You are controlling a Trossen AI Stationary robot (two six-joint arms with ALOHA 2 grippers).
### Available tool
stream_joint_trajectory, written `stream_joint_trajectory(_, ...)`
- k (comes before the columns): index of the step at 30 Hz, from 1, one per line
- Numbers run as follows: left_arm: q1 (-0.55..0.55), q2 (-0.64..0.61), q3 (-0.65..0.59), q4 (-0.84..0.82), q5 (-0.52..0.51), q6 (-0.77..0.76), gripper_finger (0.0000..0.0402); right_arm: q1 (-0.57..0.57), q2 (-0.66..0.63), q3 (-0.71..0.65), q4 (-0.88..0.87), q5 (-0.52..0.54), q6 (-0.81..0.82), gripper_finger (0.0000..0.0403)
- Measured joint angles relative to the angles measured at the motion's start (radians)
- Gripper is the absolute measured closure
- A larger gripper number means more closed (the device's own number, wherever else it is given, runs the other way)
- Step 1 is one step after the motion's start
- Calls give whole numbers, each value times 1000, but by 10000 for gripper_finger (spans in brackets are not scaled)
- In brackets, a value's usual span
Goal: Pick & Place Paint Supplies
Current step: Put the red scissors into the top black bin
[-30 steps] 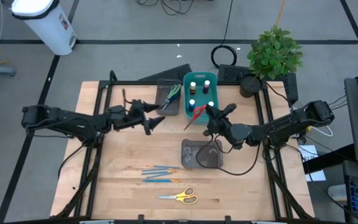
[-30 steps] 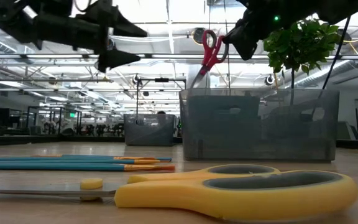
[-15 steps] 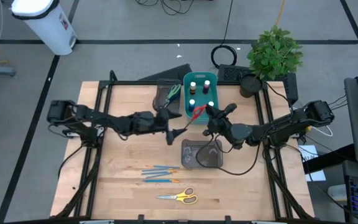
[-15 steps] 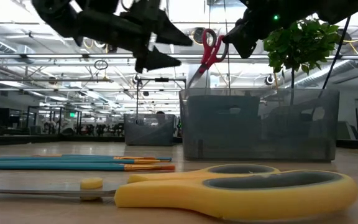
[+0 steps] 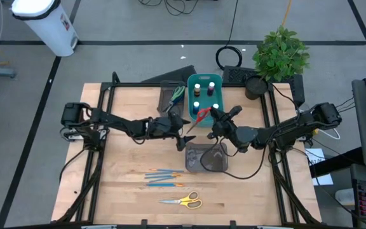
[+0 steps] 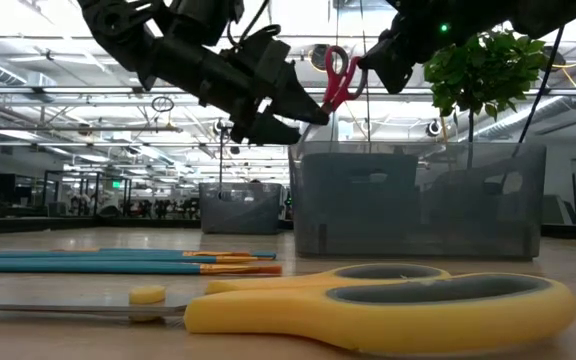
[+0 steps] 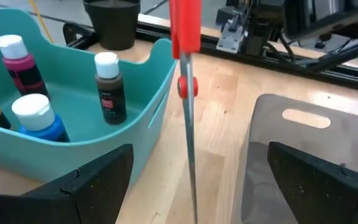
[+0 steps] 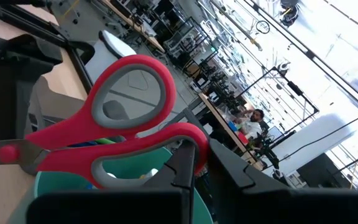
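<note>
At the far middle of the table (image 5: 107, 191) we find the bin (image 5: 215, 112) with the paint bottles (image 5: 203, 90) standing in it; a tray (image 5: 172, 102) lies just left of it, holding one pair of scissors (image 5: 177, 95). Nearer us, just in front of the bin, sits a second tray (image 5: 205, 157). Between bin and near tray, the right gripper (image 5: 212, 119) holds a second pair of scissors (image 5: 199, 117) above the table, and the left gripper (image 5: 184, 135) hangs just left of their blades, fingers apart. The brushes (image 5: 162, 177) lie near and left of the second tray, with a third pair of scissors (image 5: 182, 201) nearer still.
</note>
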Motion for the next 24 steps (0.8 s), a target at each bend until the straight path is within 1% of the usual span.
stream_joint_trajectory(3,1,-9,0,19,0,5,23,0,0,0,0,0,0,387)
stream_joint_trajectory(10,32,-25,1,163,-1,10,23,0,0,0,-1,0,8,387)
stream_joint_trajectory(12,43,-25,16,161,-2,10,23,0,0,0,-1,0,8,387)
stream_joint_trajectory(14,52,-26,41,131,-2,11,23,0,0,0,-1,-1,8,387)
stream_joint_trajectory(21,56,-26,162,-94,-2,72,23,0,0,0,-1,-1,8,387)
stream_joint_trajectory(24,55,-26,175,-116,-2,85,29,0,0,0,-1,-1,8,387)
